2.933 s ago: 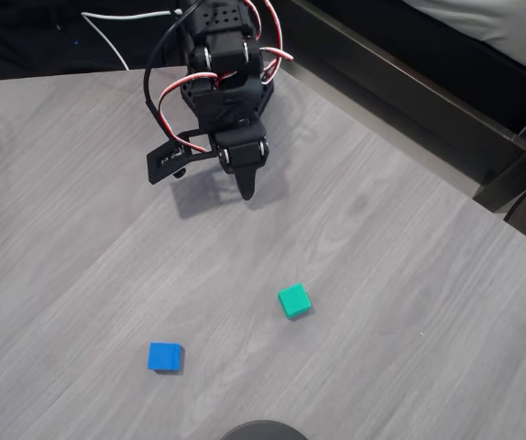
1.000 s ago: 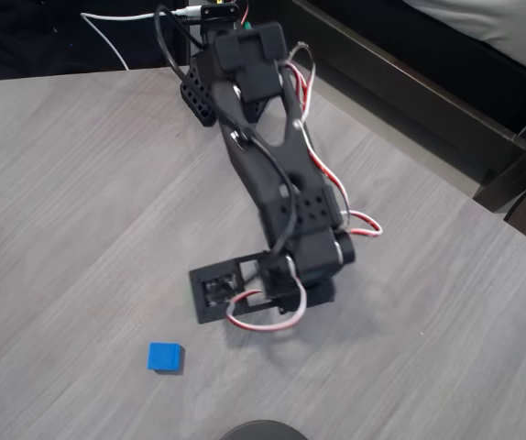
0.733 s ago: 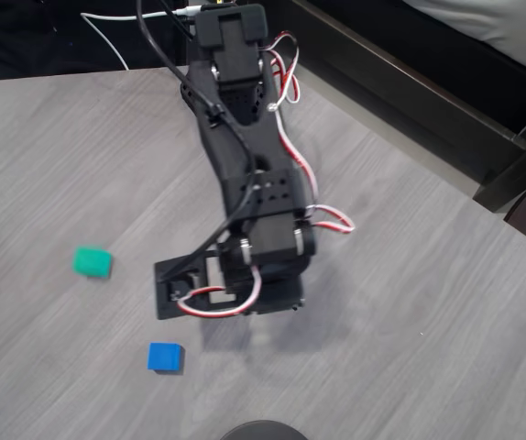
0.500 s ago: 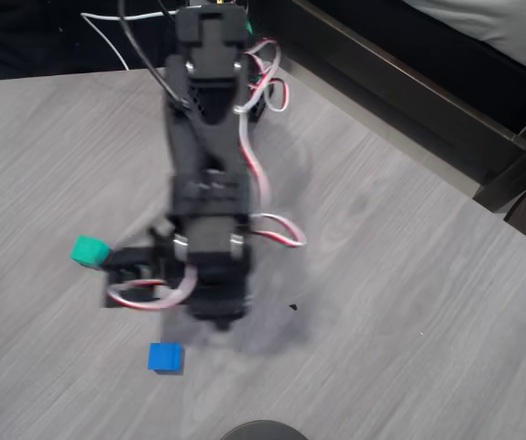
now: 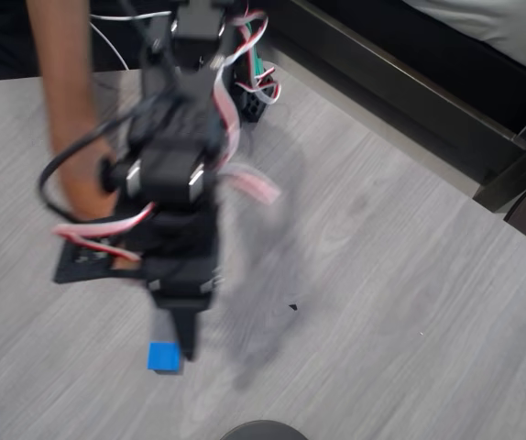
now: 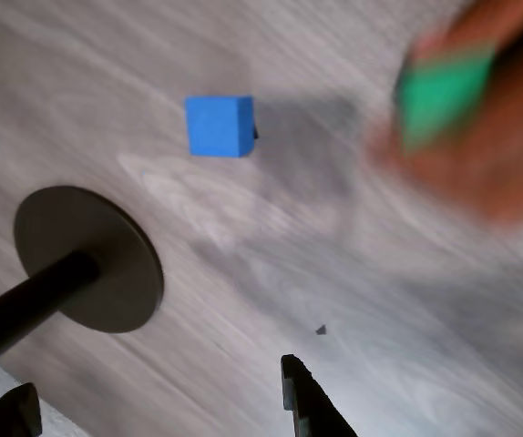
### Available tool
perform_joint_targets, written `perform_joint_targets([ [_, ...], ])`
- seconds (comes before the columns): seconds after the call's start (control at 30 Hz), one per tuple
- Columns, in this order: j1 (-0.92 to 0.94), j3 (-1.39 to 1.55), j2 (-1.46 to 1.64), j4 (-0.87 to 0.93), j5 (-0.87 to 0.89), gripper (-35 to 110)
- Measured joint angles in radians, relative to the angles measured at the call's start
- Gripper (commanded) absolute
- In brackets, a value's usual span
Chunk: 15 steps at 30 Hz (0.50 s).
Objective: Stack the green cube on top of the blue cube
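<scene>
my arm (image 5: 176, 174) is reaching down across the grey wood-grain table (image 5: 410, 302) in the overhead view, motion-blurred, red and white wires looping off it. my gripper (image 6: 161, 405) is sitting open with nothing in it: in the wrist view the two dark fingertips are showing at the bottom edge, well apart, bare table between them.

the blue cube (image 5: 163, 357) is resting flat on the table near the bottom of the overhead view, just beside the lower tip of my gripper (image 5: 182, 341); can't tell if they're touching. in the wrist view the blue cube (image 6: 219, 126) is lying upper left of centre, throwing a shadow to its right.

the green cube (image 6: 441, 96) is showing in the wrist view at upper right, blurred, held in a person's hand (image 6: 480, 137), off to the right of the blue one and apart from it. in the overhead view the person's forearm (image 5: 66, 82) is coming in from the top left, hand (image 5: 87, 188) partly behind my arm.

a dark round base with a post (image 6: 88, 259) is standing on the table left of centre in the wrist view, below the blue cube; its rim (image 5: 263, 429) is peeking in at the bottom edge overhead.

a small dark speck (image 5: 292, 307) is lying on the table right of my gripper.

not seeing any containers, labels or readable writing.
</scene>
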Motion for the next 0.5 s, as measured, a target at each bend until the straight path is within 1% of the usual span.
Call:
perform_joint_targets([
  [0.03, 0.003, 0.000, 0.000, -0.009, 0.000, 39],
  [0.1, -0.009, 0.002, 0.000, -0.011, -0.017, 31],
  [0.17, -0.020, 0.000, -0.005, 0.003, -0.026, 27],
  [0.27, -0.003, 0.002, -0.043, 0.028, -0.029, 27],
  [0.5, -0.009, 0.000, -0.209, 0.041, -0.101, 27],
])
